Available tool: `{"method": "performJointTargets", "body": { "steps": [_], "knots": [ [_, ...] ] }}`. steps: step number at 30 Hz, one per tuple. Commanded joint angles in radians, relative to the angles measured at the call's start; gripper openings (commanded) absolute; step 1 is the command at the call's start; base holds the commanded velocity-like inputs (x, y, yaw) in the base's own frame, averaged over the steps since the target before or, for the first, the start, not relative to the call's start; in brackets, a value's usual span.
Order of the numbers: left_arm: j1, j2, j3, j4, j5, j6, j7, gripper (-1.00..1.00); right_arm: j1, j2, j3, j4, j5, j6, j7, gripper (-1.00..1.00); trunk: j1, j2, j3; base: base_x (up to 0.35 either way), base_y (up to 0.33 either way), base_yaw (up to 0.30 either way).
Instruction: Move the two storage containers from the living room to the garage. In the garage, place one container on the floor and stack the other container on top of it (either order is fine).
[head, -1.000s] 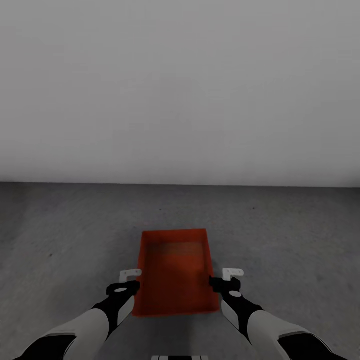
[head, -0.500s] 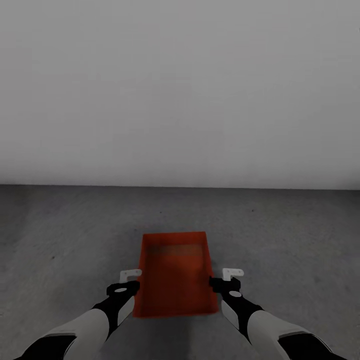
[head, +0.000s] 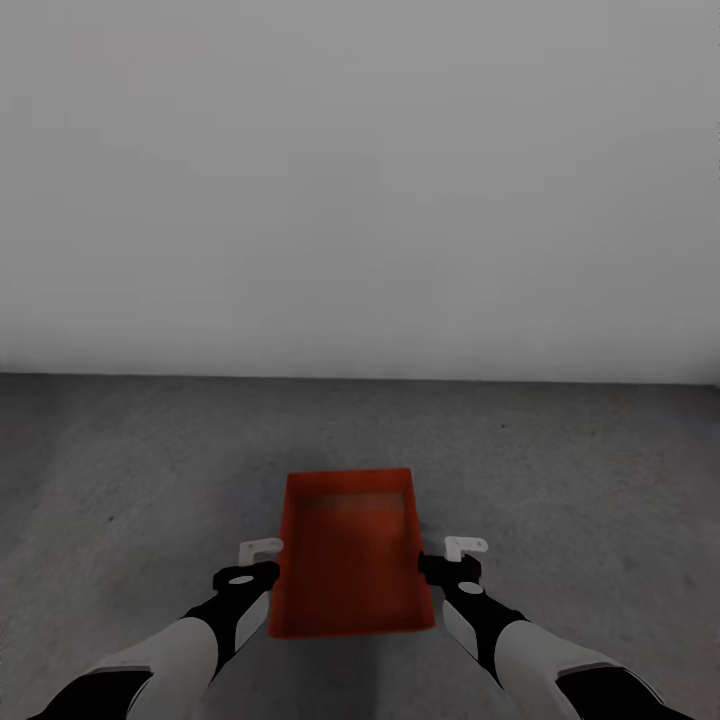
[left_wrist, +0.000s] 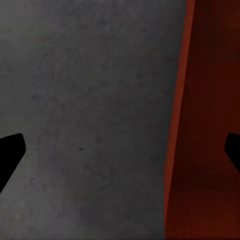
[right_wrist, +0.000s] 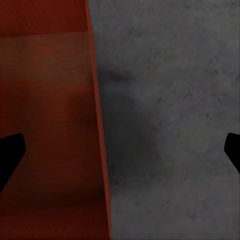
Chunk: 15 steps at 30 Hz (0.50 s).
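Since a second earlier, the bin (head: 351, 552) had slid slightly lower and looked smaller in your head view, and the line where wall (head: 360, 180) meets floor (head: 150, 470) sat a touch lower; your arms kept their pose. You had one bin in sight, lying open-top on the grey garage floor between two grippers. Your left gripper (head: 262, 560) stood spread wide, straddling the bin's left wall (left_wrist: 175, 125); your right gripper (head: 452, 558) stood equally spread over the right wall (right_wrist: 97, 125). Neither clasped anything.
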<state>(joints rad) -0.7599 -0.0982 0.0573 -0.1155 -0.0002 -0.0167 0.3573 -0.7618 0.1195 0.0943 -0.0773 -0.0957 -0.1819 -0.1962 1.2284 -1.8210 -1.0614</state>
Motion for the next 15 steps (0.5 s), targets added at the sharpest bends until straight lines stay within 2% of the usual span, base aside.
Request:
{"method": "performJointTargets", "body": {
  "steps": [1,15],
  "knots": [
    [0.000,0.000,0.006,0.000,0.000,-0.002,0.002,1.00,-0.001,0.000,0.009,0.001,-0.010,-0.004,-0.003,1.00,-0.004,0.007,0.003,0.000,0.000,0.000],
    [0.000,0.000,0.006,0.000,0.002,-0.002,0.002,1.00,0.002,0.000,0.008,0.002,-0.009,-0.007,-0.002,1.00,-0.058,0.105,0.047,0.000,0.000,0.000]
  ]
}}
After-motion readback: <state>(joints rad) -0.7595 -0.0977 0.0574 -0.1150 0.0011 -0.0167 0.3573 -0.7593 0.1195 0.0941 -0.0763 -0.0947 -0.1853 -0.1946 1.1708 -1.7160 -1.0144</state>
